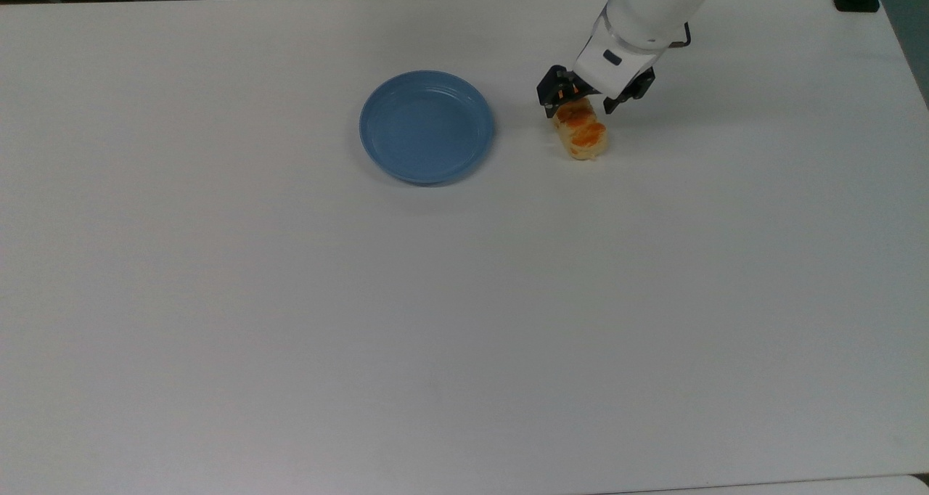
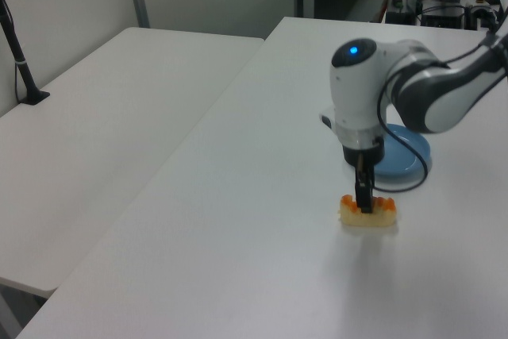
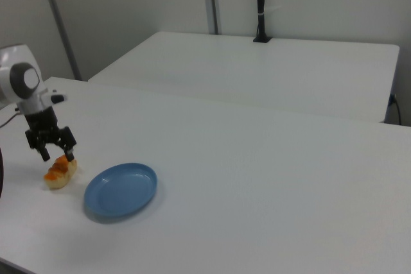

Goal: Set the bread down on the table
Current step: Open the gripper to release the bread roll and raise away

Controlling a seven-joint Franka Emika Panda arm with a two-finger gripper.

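The bread, a pale-tan loaf with orange-glazed bumps, lies flat on the white table, a short way off the blue plate toward the top view's right. My gripper hangs just over the loaf's far end, open, one black finger on either side of it. The right view shows the same spread fingers of the gripper above the bread. From the left view the gripper is edge-on, low over the bread.
The round blue plate sits bare at the top view's left of the bread, also seen as the plate and the plate. A second white table stands beyond, with a black post on it.
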